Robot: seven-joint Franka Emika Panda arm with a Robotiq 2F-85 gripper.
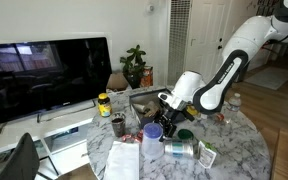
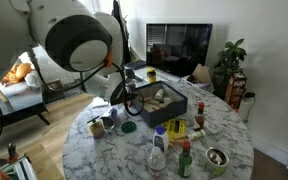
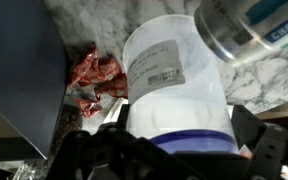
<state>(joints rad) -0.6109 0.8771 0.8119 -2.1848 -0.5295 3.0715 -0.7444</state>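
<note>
In the wrist view a translucent white plastic jar [image 3: 174,80] with a blue lid and a paper label fills the middle. My gripper [image 3: 181,150] stands open around its lid end, with one black finger on each side and a little room left. I cannot tell whether the pads touch it. A silver can [image 3: 249,30] lies just beyond the jar on the marble. In an exterior view the gripper [image 1: 156,118] hangs low over the jar's blue lid [image 1: 154,131] near the middle of the round marble table [image 1: 234,150]. In an exterior view the gripper [image 2: 134,100] is beside a black box [image 2: 179,108].
Red wrappers [image 3: 94,75] lie beside the dark box wall [image 3: 24,80]. Bottles [image 2: 159,150], a red-capped bottle [image 2: 186,160], a small bowl [image 2: 216,158], a yellow-lidded jar [image 1: 104,103] and white paper [image 1: 122,160] crowd the table. A television [image 1: 44,70] and a plant [image 1: 134,65] stand behind.
</note>
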